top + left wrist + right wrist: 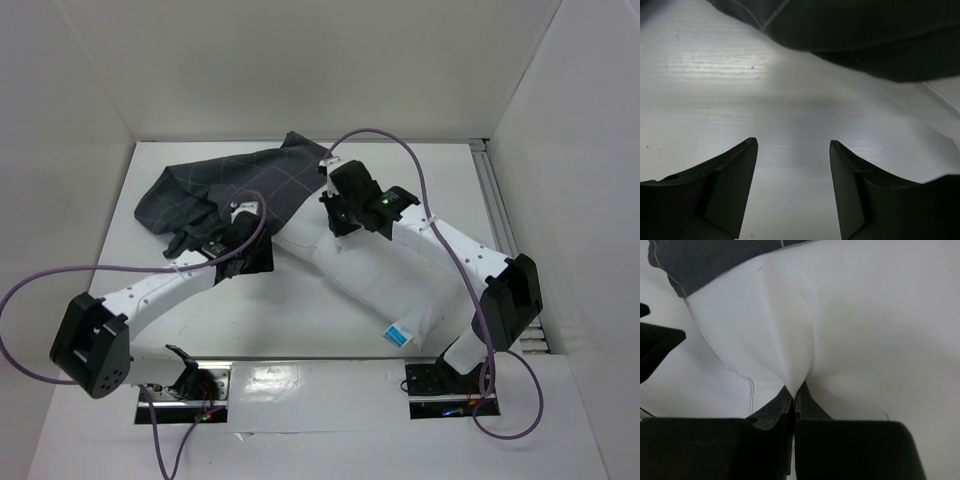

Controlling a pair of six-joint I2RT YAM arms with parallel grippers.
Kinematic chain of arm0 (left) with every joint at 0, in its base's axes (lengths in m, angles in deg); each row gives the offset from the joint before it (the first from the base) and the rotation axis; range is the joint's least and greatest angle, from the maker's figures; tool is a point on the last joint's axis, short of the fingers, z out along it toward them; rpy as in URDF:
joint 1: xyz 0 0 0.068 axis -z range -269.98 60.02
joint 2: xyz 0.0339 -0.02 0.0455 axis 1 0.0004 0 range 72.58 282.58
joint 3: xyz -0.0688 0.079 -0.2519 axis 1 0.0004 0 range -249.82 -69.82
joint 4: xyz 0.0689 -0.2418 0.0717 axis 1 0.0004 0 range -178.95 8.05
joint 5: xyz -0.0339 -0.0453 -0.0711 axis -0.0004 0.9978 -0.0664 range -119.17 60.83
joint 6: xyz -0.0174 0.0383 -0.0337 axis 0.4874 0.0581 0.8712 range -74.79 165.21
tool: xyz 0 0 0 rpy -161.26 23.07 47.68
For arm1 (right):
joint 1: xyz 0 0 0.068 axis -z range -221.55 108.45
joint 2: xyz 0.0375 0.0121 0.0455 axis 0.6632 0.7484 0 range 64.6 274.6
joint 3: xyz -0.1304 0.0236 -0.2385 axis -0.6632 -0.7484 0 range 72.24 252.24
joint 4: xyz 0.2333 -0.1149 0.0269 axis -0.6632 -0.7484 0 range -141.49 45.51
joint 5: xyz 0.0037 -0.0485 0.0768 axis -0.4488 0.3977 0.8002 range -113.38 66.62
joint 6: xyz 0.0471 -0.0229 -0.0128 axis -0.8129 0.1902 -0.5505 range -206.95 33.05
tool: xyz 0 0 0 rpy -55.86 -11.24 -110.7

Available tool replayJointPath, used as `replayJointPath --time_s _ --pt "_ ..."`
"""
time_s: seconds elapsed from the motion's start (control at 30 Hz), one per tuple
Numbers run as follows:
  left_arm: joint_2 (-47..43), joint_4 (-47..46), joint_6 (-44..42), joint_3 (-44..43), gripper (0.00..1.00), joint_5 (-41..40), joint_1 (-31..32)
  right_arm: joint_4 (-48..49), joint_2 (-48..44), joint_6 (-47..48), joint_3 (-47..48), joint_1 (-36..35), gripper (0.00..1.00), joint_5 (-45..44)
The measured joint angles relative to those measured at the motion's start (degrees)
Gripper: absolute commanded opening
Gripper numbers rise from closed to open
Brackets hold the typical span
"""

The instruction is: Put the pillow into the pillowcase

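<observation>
The white pillow lies diagonally on the table, its blue-and-white tag at the near end. Its far end meets the dark checked pillowcase, which lies crumpled at the back left. My right gripper is shut on a pinch of pillow fabric near that far end. In the right wrist view the gripper holds the pillow just below the pillowcase edge. My left gripper is open and empty over bare table, the pillowcase just ahead of it.
White walls enclose the table at the back and on both sides. A metal rail runs along the right edge. Purple cables loop above both arms. The left gripper's dark finger shows at the left edge of the right wrist view.
</observation>
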Motion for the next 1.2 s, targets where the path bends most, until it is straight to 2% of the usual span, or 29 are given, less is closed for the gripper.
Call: replayJointPath --time_s 0.13,0.2,0.3,0.33,0.4,0.53,0.7,0.8,0.9,1.0,1.2 --pt "5.66 -3.32 0.02 -2.51 0.61 -4.02 -0.13 -0.02 -0.04 0.90 0.35 1.55 0.00 2.69" --pt "7.85 -5.60 -0.11 -3.63 0.61 -4.90 -0.74 -0.24 -0.04 1.16 0.50 1.70 0.00 3.48" --pt "9.27 -7.87 -0.35 -4.59 0.69 -5.22 -2.05 -0.37 -0.04 1.55 0.70 2.05 0.00 4.35" --pt "9.70 -8.92 -0.55 -4.94 0.78 -5.09 -2.69 -0.44 -0.04 1.66 0.72 2.34 0.00 4.63" --pt "10.54 -10.56 -1.22 -5.60 0.79 -4.59 -4.07 -0.59 -0.04 1.79 1.01 2.89 0.00 5.09" --pt "11.30 -13.00 -2.01 -5.88 0.69 -2.40 -7.61 -0.46 -0.04 2.23 1.44 3.87 0.00 5.35" --pt "11.41 -14.99 -2.67 -6.27 0.65 -0.66 -9.38 -0.42 -0.04 2.27 1.46 4.35 0.00 5.51" --pt "12.28 -15.19 -3.13 -7.06 0.55 -0.39 -9.38 -0.42 -0.04 2.34 1.46 4.37 0.00 5.60" --pt "13.03 -15.23 -2.95 -7.54 0.55 0.17 -9.29 -0.44 -0.04 2.34 1.51 4.37 0.00 5.75" --pt "13.53 -15.37 -0.90 -7.56 0.48 1.31 -9.29 -0.48 -0.04 2.34 1.70 4.37 0.00 5.75" --pt "13.60 -18.36 3.72 -6.05 0.43 3.45 -9.64 -0.92 -0.02 2.38 2.40 4.46 0.00 5.75"
